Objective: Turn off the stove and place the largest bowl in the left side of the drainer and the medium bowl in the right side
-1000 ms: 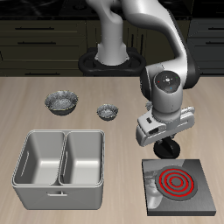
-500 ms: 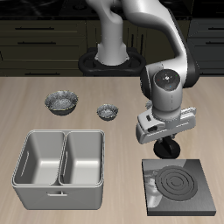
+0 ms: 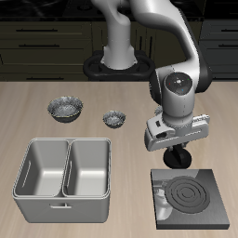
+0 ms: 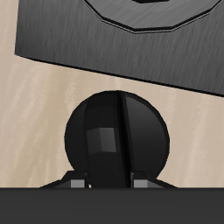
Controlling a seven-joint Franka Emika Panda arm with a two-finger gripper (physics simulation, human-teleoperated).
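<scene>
Gripper (image 3: pixel 177 159) closed on stove knob (image 4: pixel 117 140), directly beneath fingertips; stove (image 3: pixel 189 196) coil dark, just beyond. Release squarely, lift straight up, avoid re-turning knob. Bowls (image 3: pixel 66 109) and drainer (image 3: pixel 63 177) well off to the side.

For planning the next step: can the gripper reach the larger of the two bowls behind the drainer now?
Probably yes. That bowl sits on open table behind the drainer, and only the smaller bowl stands between it and the gripper, which is at the stove knob.
</scene>
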